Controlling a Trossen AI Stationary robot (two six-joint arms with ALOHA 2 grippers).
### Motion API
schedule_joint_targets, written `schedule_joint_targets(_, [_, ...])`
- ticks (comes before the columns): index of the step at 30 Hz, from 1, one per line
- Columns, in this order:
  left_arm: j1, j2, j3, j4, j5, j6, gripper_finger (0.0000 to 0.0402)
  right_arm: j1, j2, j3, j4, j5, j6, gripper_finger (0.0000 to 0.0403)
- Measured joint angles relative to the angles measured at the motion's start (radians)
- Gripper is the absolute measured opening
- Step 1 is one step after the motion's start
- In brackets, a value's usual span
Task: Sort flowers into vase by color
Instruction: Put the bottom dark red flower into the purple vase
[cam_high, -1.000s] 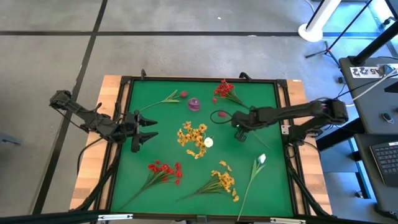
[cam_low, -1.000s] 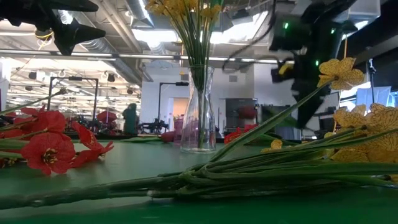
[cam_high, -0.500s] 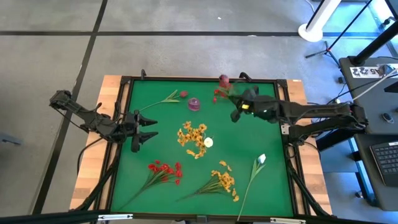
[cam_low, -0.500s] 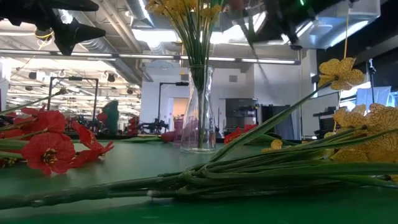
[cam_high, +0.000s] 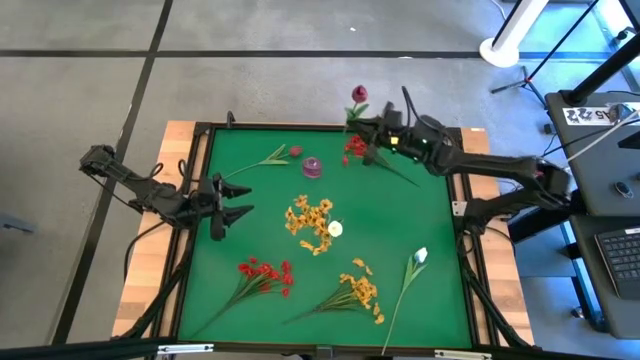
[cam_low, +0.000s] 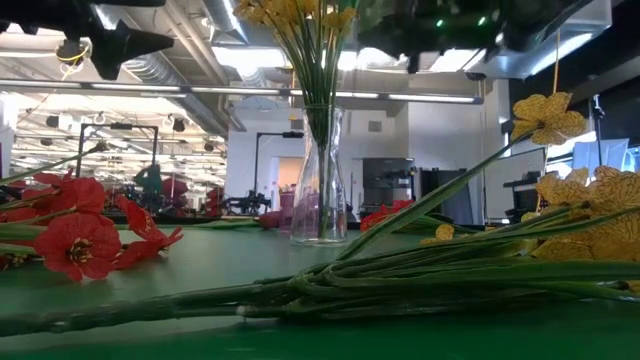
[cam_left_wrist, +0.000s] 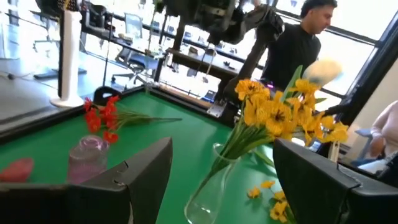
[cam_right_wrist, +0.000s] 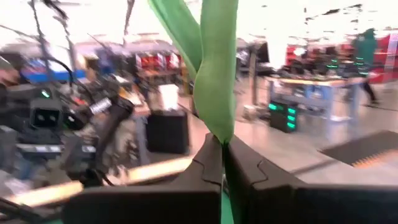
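My right gripper (cam_high: 364, 131) is raised over the table's far edge, shut on a dark maroon bud flower (cam_high: 357, 95) whose bud stands above it. My left gripper (cam_high: 236, 206) is open and empty, level over the table's left side. A glass vase (cam_low: 320, 180) with yellow-orange flowers (cam_high: 313, 222) stands at the table's middle. A small pink vase (cam_high: 313, 167) stands behind it. A red cluster (cam_high: 357, 146) and a pink-budded stem (cam_high: 276, 156) lie at the far side. Red (cam_high: 265, 274), yellow-orange (cam_high: 358, 291) and white flowers lie near the front. My right gripper pinches the maroon flower's green stem and leaf (cam_right_wrist: 217, 118) between its two shut fingers (cam_right_wrist: 249, 171), below the bud. The flower is lifted clear of the table. Its bud (cam_high: 357, 95) stands above the fingers, roughly upright.
A black frame (cam_high: 200, 180) borders the green mat. A person (cam_left_wrist: 298, 43) stands beyond the table's far right in the left wrist view. Bare mat lies right of the glass vase (cam_high: 400, 215).
My right gripper has risen from the mat right of the glass vase and gone toward the far edge, turning as it went. It has lifted the maroon flower clear of the mat, and the bud now stands above the gripper.
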Motion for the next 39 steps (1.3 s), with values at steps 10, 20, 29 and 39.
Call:
schedule_joint_targets(10, [0.014, 0.000, 0.001, 0.044, -0.056, 0.071, 0.0272, -0.095, 0.247, 0.006, 0.307, -0.153, 0.106, 0.0001])
schedule_joint_targets(20, [0.067, 0.000, 0.001, -0.051, -0.056, 0.044, 0.0272, -0.090, 0.377, 0.150, 0.307, -0.270, 0.140, 0.0001])
schedule_joint_targets(29, [0.071, 0.000, 0.001, -0.067, -0.056, 0.011, 0.0272, -0.090, 0.393, 0.160, 0.252, -0.245, 0.099, 0.0001])
schedule_joint_targets(39, [0.071, 0.000, 0.001, -0.071, -0.056, 0.015, 0.0272, -0.090, 0.457, 0.160, 0.276, -0.237, 0.082, 0.0001])
